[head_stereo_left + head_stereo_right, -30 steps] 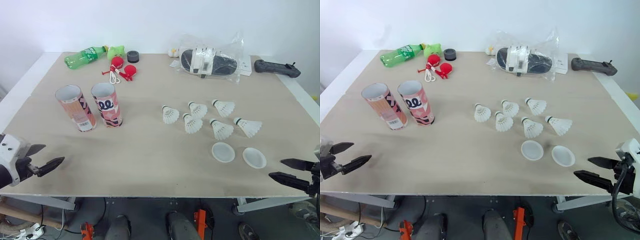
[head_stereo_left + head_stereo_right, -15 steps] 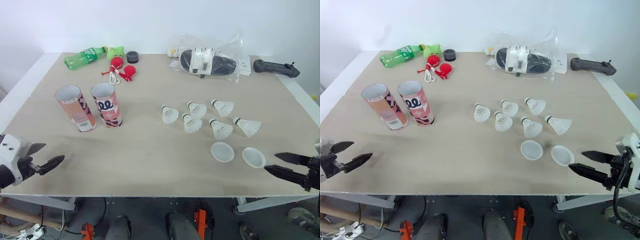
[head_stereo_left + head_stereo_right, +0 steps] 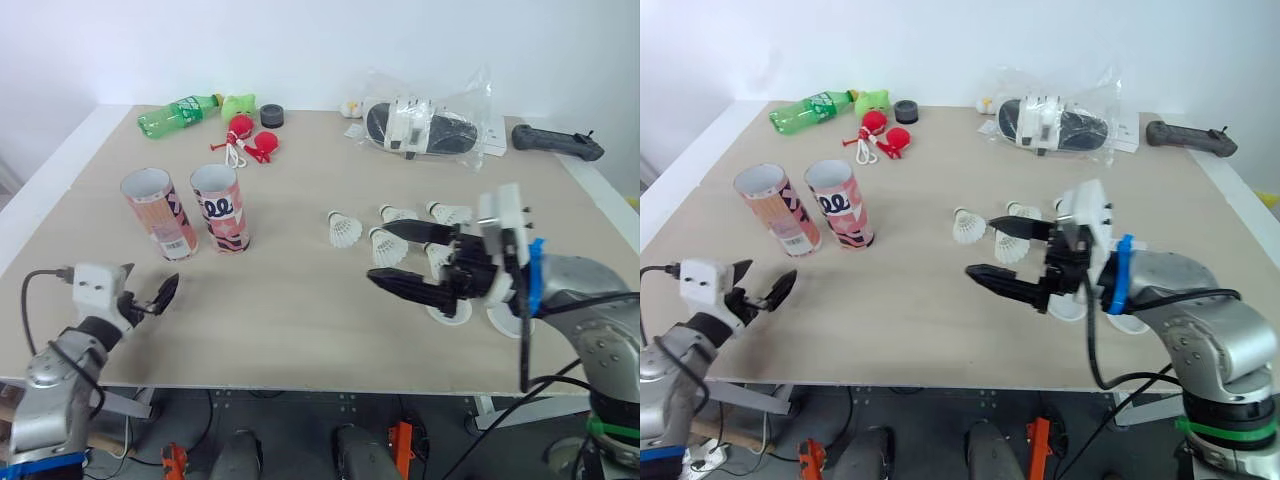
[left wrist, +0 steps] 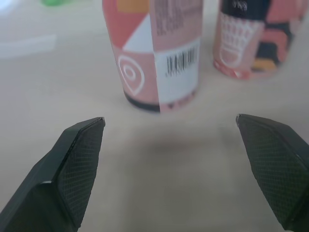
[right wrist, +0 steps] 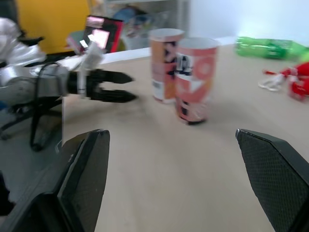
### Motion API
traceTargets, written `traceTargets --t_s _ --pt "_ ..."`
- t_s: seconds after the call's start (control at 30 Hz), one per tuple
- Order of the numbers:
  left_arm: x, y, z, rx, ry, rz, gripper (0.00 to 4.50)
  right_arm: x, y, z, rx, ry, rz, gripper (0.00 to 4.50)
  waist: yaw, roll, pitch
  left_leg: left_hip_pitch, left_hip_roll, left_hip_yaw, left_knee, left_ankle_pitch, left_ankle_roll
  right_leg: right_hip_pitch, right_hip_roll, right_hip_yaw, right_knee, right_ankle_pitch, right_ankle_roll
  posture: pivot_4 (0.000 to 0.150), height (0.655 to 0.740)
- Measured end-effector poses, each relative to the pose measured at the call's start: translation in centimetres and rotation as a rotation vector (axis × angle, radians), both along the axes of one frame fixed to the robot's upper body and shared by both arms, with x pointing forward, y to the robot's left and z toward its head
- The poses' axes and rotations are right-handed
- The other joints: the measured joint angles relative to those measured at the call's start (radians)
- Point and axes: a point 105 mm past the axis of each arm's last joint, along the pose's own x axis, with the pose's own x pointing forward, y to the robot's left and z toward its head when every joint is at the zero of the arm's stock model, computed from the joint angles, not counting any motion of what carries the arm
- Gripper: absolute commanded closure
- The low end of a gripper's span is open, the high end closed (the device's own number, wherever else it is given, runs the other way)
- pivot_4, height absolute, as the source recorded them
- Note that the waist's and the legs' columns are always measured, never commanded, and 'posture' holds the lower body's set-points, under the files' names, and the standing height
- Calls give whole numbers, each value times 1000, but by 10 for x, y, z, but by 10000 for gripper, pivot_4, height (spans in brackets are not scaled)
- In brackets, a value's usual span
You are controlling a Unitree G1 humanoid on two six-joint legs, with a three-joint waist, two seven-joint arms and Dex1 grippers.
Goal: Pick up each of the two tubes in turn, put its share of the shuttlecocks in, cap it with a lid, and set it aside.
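Two pink patterned tubes stand upright and open-topped at the table's left. Several white shuttlecocks lie right of centre. Two white lids lie nearer the front edge, partly hidden behind my right arm. My right gripper hovers open over the shuttlecocks, fingers pointing left, nothing between them. My left gripper is open near the front left, a short way in front of the tubes. The left wrist view has the nearer tube just beyond the open fingers.
Along the far edge lie a green bottle, a green toy, red balls on a cord, a black roll, a plastic bag with a black item and a black controller.
My right arm has swung in from the front right edge to above the shuttlecocks. My left gripper has moved in closer to the tubes. The camera has shifted slightly.
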Motion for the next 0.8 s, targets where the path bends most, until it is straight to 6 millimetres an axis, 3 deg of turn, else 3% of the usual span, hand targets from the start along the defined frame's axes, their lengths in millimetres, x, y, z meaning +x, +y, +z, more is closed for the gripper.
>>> traceTargets --t_s 0.13,0.37,0.8 --pt "20 -7 -2 -44 -13 64 0 1 16 -10 -17 -8 43 161 9 0 0 0 1 0 0 0 0 0 1 0 0 0 0 1500 7400" --pt "36 -18 -16 -93 26 73 0 1 22 -11 -7 -27 53 161 10 0 0 0 1 -1 0 0 0 0 1 -1 0 1 -1 1500 7400" --pt "75 -21 -9 -115 -7 94 0 4 29 -9 11 -47 50 161 10 0 0 0 1 -1 0 1 2 0 2 -1 1 2 -1 1500 7400"
